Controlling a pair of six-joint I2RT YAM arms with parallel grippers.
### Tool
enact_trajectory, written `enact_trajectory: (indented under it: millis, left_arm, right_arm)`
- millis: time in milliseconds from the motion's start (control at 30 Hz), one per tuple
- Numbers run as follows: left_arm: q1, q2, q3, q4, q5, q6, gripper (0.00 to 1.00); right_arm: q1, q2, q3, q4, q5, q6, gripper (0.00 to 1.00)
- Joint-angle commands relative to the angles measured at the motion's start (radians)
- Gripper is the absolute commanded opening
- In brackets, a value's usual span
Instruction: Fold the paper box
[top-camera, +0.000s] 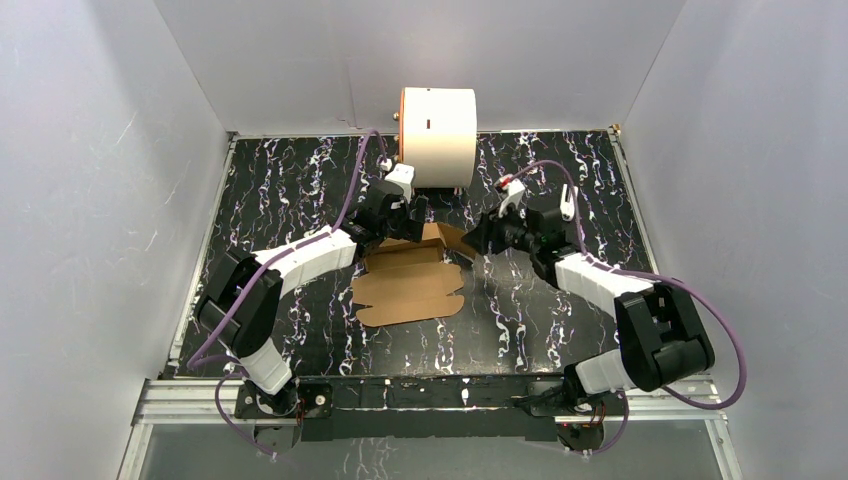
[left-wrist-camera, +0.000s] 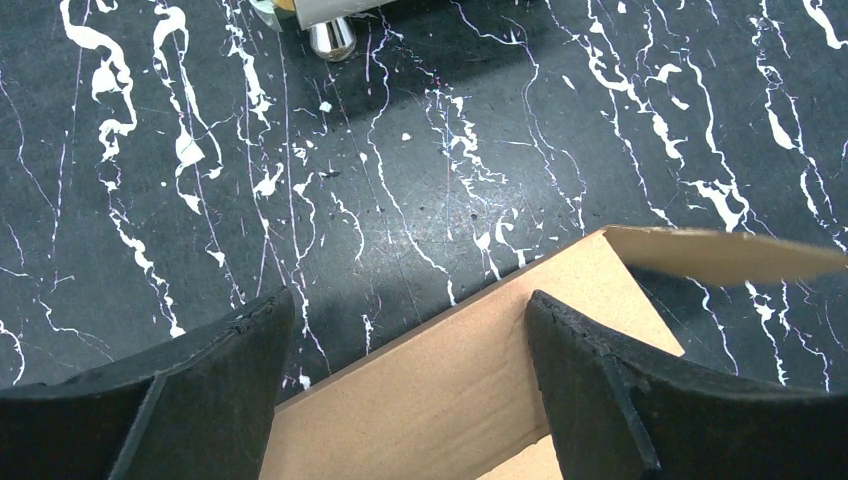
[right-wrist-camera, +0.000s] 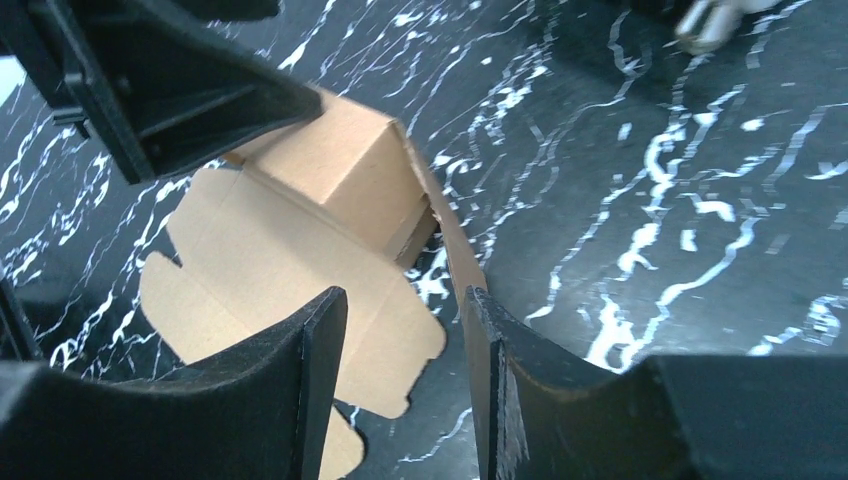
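The paper box (top-camera: 410, 290) is a brown cardboard sheet lying mid-table, its far panel folded up. My left gripper (top-camera: 405, 215) hovers over that raised far panel. In the left wrist view the gripper (left-wrist-camera: 410, 300) is open wide, and the paper box (left-wrist-camera: 450, 390) panel's edge runs slantwise between the fingers. My right gripper (top-camera: 480, 238) is at the sheet's far right corner. The right wrist view shows that gripper (right-wrist-camera: 402, 295) open, with a raised side flap (right-wrist-camera: 452, 245) of the paper box (right-wrist-camera: 260, 260) leaning against its right finger (right-wrist-camera: 500, 380).
A large white cylinder with an orange rim (top-camera: 438, 135) stands at the back, just behind both grippers; its metal foot (left-wrist-camera: 333, 38) shows in the left wrist view. White walls (top-camera: 100, 200) close in the black marbled table (top-camera: 300, 190) on three sides.
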Motion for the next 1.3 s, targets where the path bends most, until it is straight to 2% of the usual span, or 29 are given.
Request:
enact_trajectory:
  millis: [0,167,300,433,600,933,1267]
  left_arm:
    - [0.008,-0.001,0.010,-0.011,0.026,0.019,0.82]
    - [0.011,-0.001,0.010,-0.008,0.035,0.018,0.82]
    - [0.011,-0.001,0.007,-0.007,0.041,0.018,0.82]
    - [0.013,0.001,0.007,-0.001,0.050,0.016,0.82]
    - [0.012,0.003,0.003,0.001,0.055,0.013,0.82]
    - [0.014,0.004,-0.005,-0.001,0.068,-0.003,0.81]
    - [0.014,-0.003,-0.030,0.005,0.069,-0.045,0.81]
  right_arm:
    - [-0.085,-0.036,0.036,0.000,-0.022,-0.020,0.54]
    - [-0.183,0.014,0.070,0.018,0.003,-0.038,0.53]
    - [-0.217,0.116,0.136,0.026,0.002,-0.081,0.52]
    - [-0.219,0.231,0.228,0.003,-0.116,-0.119,0.52]
    - [-0.216,0.320,0.243,0.045,-0.271,-0.100,0.52]
    - [-0.142,0.329,0.180,0.068,-0.370,-0.125,0.53]
    - [-0.093,0.309,0.117,0.113,-0.387,-0.148,0.62]
